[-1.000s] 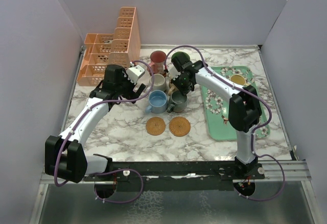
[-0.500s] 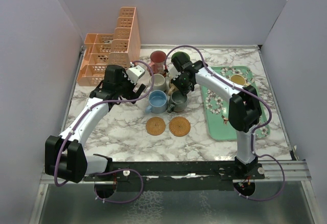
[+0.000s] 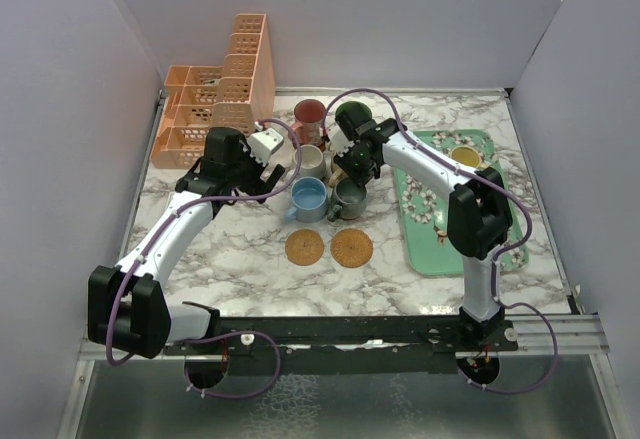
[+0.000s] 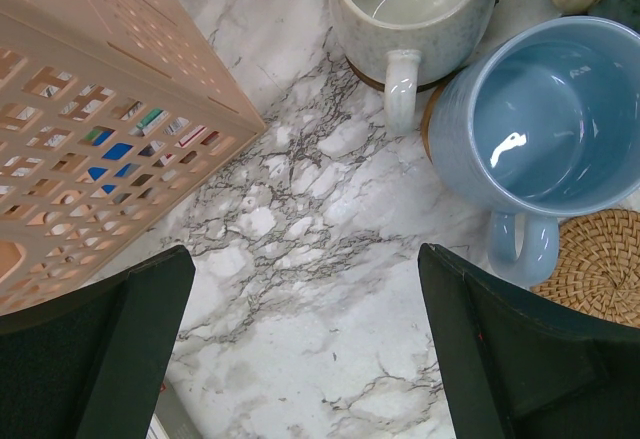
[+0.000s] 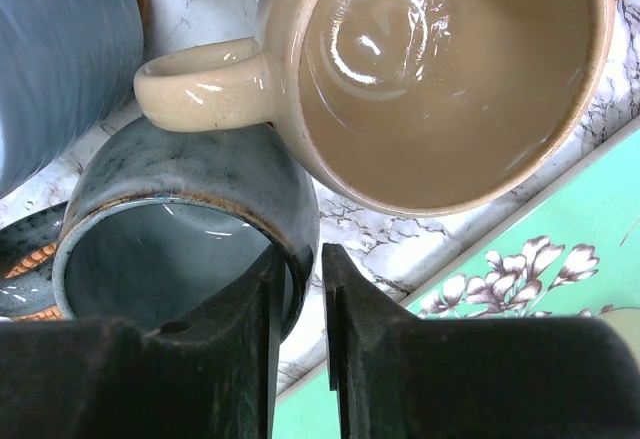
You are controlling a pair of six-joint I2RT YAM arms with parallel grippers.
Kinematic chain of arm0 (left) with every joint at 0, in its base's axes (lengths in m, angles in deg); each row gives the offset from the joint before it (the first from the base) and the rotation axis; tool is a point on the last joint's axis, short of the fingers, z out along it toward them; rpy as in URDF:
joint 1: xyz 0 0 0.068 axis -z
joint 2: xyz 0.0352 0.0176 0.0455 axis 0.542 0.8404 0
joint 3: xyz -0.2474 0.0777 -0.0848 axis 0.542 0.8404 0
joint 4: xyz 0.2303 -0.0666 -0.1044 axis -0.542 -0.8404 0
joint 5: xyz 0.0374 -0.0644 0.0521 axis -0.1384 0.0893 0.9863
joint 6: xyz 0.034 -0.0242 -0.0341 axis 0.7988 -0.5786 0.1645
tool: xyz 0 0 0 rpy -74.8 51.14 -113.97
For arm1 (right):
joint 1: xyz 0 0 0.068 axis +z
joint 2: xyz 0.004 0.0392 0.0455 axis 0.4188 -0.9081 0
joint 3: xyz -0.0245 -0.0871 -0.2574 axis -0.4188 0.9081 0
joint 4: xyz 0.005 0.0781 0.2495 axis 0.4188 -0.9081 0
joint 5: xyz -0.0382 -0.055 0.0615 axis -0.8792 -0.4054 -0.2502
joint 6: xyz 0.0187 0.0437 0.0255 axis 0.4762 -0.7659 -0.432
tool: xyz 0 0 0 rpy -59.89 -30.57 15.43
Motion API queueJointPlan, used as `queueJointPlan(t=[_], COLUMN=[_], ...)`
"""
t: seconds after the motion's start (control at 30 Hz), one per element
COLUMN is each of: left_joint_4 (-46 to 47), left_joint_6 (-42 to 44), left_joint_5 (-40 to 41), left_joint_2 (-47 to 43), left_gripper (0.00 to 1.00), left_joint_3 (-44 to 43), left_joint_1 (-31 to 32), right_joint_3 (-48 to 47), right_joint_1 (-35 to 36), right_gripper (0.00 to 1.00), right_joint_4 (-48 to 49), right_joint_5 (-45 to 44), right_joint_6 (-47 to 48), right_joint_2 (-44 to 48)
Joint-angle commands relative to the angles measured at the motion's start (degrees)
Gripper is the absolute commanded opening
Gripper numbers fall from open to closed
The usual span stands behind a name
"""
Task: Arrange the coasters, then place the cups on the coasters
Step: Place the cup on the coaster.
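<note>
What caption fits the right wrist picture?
Right gripper straddles rim of grey ceramic mug, beside tan ceramic mug.

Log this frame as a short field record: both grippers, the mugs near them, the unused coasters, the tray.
left gripper: open, over marble table, between peach organiser and blue mug
right gripper: jaws close together at the rim of the grey mug; grip unclear
tan mug: right beside grey mug
bare coasters: two, side by side, nearer the arms than the mugs
yellow mug: on floral tray
</note>
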Motion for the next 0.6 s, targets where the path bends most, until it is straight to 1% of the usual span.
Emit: queueJointPlan(t=[0.0,0.03,0.13,0.27,0.33,0.43,0.57], left_joint_4=[1.20,1.20,1.12,1.12,1.09,0.97,0.73], left_joint_6=[0.06,0.03,0.14,0.10,0.10,0.18,0.22], left_joint_5=[0.06,0.04,0.06,0.06,0.06,-0.02,-0.11], left_joint_2=[-1.53,-1.53,-1.61,-1.53,-1.49,-1.54,-1.79], left_gripper=[0.99,0.99,0.99,0.99,0.99,0.99,0.99], left_joint_3=[0.53,0.53,0.52,0.15,-0.05,-0.37,-0.61], left_joint_1=[-0.28,-0.29,-0.28,-0.28,-0.33,-0.29,-0.35], right_joint_3=[-2.09,-2.09,-1.34,0.17,1.29,2.61,2.85], right_joint_1=[0.49,0.44,0.49,0.41,0.19,-1.53,-7.47], right_gripper=[0.24,0.27,0.40,0.49,0.51,0.53,0.53], right_joint_4=[0.02,0.08,0.85,2.54,3.66,4.61,3.21], right_joint_5=[-1.18,-1.08,-0.90,-1.54,-2.13,-2.36,-1.28], right_joint_6=[-0.23,0.01,0.75,1.89,2.31,2.97,4.78], right_joint_2=[1.54,1.92,4.04,8.29,10.80,13.90,16.11])
